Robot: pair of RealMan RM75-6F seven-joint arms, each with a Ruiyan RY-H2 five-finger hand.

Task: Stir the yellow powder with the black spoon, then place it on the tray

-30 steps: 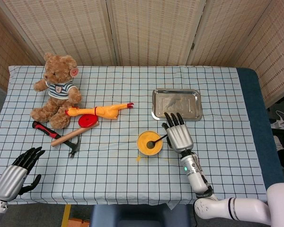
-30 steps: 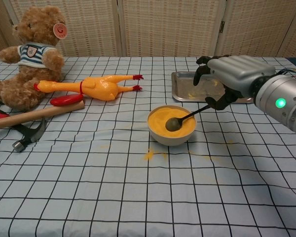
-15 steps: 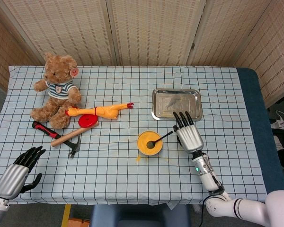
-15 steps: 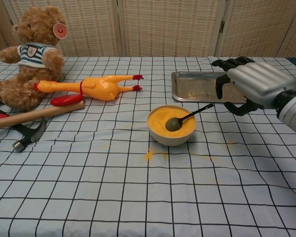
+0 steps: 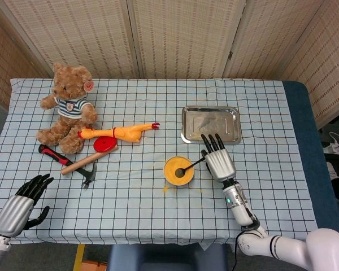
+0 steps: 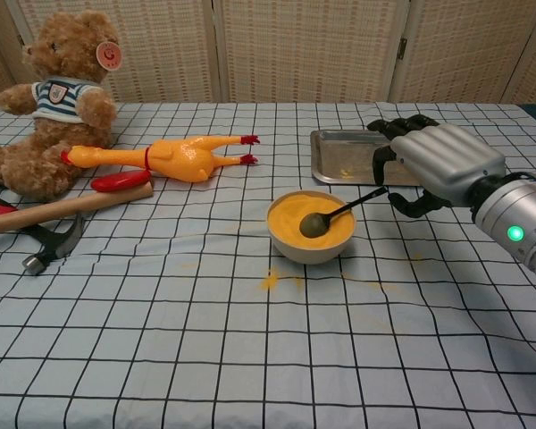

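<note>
**Spoon resting in the powder, tray not yet reached**

The slim black spoon [image 6: 338, 213] is seen lying in the round cream bowl [image 6: 310, 243], its bowl-end sunk in the fine yellow powder [image 6: 290, 217] and its handle slanting up over the right rim. The handle tip is met by the silver-backed right hand [image 6: 426, 165], whose dark fingers [image 6: 386, 154] are curled beside it; whether it is actually pinched cannot be told. Powder specks are scattered on the checked cloth [image 6: 250, 340]. The shiny rectangular metal tray [image 5: 210, 125], just beyond, holds no spoon, so placement is judged outstanding. The left hand [image 5: 20, 206] is held spread at the near-left edge, empty.
</note>
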